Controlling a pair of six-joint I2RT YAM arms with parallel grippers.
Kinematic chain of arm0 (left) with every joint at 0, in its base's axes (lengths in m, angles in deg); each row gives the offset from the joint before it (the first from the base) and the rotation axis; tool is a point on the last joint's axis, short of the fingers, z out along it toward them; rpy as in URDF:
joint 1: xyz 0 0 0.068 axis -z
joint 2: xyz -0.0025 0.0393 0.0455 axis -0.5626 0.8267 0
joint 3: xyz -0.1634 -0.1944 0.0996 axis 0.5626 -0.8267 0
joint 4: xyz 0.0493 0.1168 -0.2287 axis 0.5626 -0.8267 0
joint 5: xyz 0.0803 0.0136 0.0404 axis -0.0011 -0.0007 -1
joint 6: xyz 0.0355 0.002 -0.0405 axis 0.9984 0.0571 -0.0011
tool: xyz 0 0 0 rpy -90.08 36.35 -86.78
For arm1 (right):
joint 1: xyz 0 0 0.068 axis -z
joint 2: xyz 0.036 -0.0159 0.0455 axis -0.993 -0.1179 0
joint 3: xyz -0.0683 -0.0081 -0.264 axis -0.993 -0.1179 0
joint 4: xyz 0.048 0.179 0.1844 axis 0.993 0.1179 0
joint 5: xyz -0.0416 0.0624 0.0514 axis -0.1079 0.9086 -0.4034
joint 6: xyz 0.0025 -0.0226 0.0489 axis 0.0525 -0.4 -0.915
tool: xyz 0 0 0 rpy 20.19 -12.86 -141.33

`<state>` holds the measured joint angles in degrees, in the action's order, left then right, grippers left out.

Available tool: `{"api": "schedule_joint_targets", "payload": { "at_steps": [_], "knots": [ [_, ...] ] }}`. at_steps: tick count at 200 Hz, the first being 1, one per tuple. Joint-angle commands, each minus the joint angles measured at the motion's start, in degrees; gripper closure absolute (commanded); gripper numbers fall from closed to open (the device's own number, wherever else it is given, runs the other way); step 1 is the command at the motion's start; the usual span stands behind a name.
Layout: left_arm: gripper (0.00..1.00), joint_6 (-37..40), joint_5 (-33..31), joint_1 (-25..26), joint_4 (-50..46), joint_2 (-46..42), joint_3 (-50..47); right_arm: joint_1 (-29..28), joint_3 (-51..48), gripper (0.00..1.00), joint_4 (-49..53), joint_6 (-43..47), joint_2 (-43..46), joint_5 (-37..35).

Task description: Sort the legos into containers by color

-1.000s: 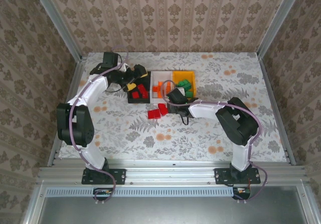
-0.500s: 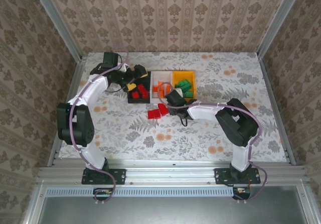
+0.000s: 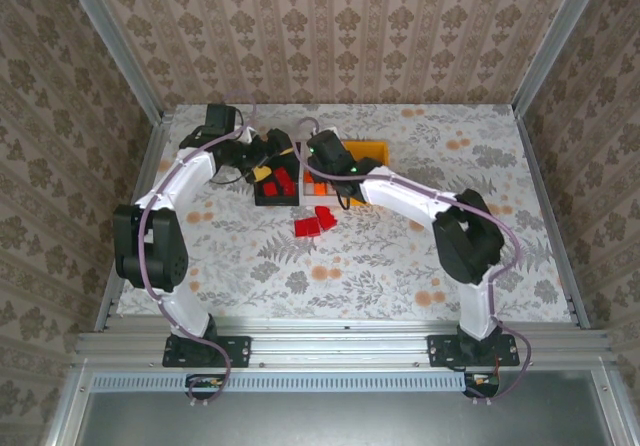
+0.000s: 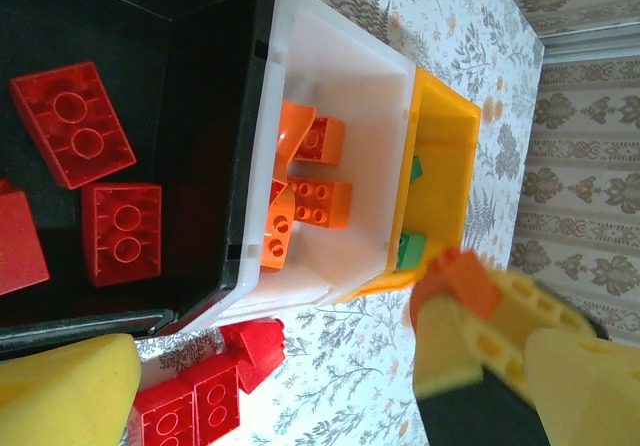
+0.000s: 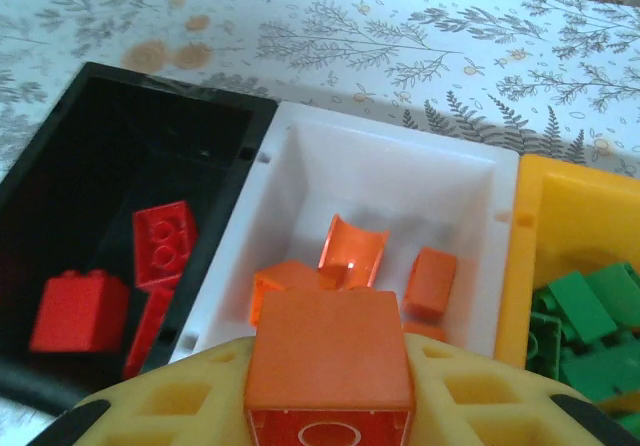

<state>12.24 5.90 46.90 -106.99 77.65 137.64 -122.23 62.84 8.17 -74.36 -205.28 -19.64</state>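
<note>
Orange brick (image 5: 330, 358): likely light, rigid, slick; pinched across flat sides by right gripper (image 5: 330, 398), above white bin (image 5: 470, 181) toward far edge of table (image 3: 420, 256). Left gripper (image 3: 266, 158) spread, empty, over black bin (image 4: 200, 26).

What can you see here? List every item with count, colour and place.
black bin: one, left end of row
white bin: one, middle
yellow-orange bin: one, right end
red legos: at least three, in black bin
loose red legos: about three, on table before bins
orange legos: about four, in white bin
held orange lego: one, in right gripper
green legos: several, in yellow-orange bin
table: one, floral
left gripper: one, open, by black bin
right gripper: one, shut, above white bin
</note>
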Motion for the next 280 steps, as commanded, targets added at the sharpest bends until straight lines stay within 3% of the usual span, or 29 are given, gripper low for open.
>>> {"api": "schedule_joint_targets", "payload": {
  "at_steps": [1, 35, 56, 90, 138, 178, 226, 251, 280],
  "knots": [
    [0.0, 1.05, 0.31, -0.45, -1.08, 1.17, 1.6, 1.24, 4.39, 0.63, 7.54, 2.49, -5.07, -0.48],
    [0.0, 0.9, 0.24, -0.62, -1.08, 1.26, 1.69, 2.23, 8.57, 0.6, 9.43, 2.83, -7.43, 2.67],
    [0.0, 0.85, 0.32, -0.79, -1.0, 1.26, 1.69, 2.48, 10.51, 0.5, 11.66, 2.99, -8.27, 4.26],
    [0.0, 1.06, 0.31, -0.98, -1.16, 0.75, 1.83, 2.46, 5.15, 0.41, 8.96, 2.87, -1.58, 4.08],
    [0.0, 6.68, -8.53, 1.64, -8.94, -0.66, 5.77, 2.4, -19.74, 0.37, -0.4, -1.85, 22.64, 2.79],
    [0.05, 11.28, -21.49, 9.89, -17.23, -1.09, 8.67, 2.53, -39.55, 0.35, -7.72, -6.57, 36.53, -2.76],
    [0.18, 6.78, -29.39, 19.42, -8.74, -6.02, -8.41, 2.53, -52.75, 0.35, -16.35, -12.33, 41.03, -5.71],
    [0.23, 4.67, -32.9, 23.1, -5.65, -7.26, -15.24, 2.62, -53.01, 0.35, -17.93, -13.55, 39.58, -6.27],
    [0.25, 2.61, -34.1, 24.01, -1.16, -8.47, -22.86, 2.62, -52.11, 0.35, -17.57, -14.43, 37.39, -5.13]
  ]
}}
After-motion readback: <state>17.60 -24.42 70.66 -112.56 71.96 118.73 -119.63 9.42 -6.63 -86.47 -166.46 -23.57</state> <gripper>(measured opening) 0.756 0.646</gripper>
